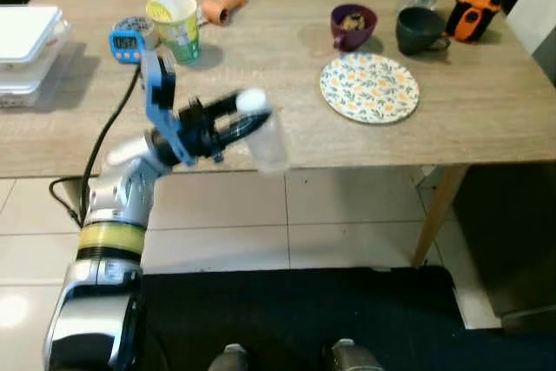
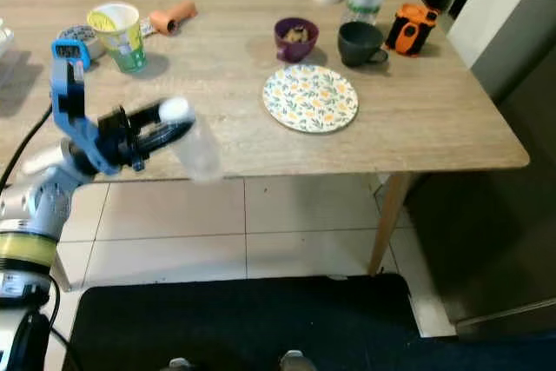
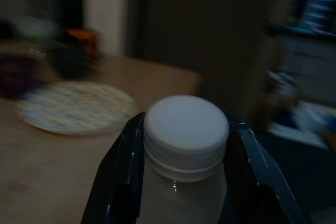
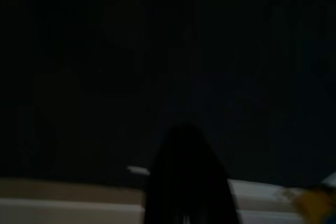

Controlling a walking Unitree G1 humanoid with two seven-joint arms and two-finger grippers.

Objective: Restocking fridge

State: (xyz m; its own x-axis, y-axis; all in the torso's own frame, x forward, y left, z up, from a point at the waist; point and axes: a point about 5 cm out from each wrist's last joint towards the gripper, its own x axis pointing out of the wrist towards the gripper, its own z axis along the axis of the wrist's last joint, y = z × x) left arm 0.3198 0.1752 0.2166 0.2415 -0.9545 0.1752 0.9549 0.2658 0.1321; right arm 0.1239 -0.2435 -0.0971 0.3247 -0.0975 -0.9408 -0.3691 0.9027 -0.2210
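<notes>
Both eye views looked forward and down from the head onto the wooden table (image 1: pixel 486 119), sharing the floral plate (image 2: pixel 311 98). The left wrist camera sat close behind a white-capped bottle (image 3: pixel 185 145), facing that plate; the right wrist view was nearly black.

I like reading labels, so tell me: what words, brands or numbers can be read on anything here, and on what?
None can be read.
Blue digital timer: digits on its display, too small to read.
Yellow-and-green paper cup: printed design, lettering too blurred.
Orange-and-black tape measure: no legible marking.
White-capped clear bottle in the left gripper: no label visible.
Floral plate: pattern, no text.
</notes>
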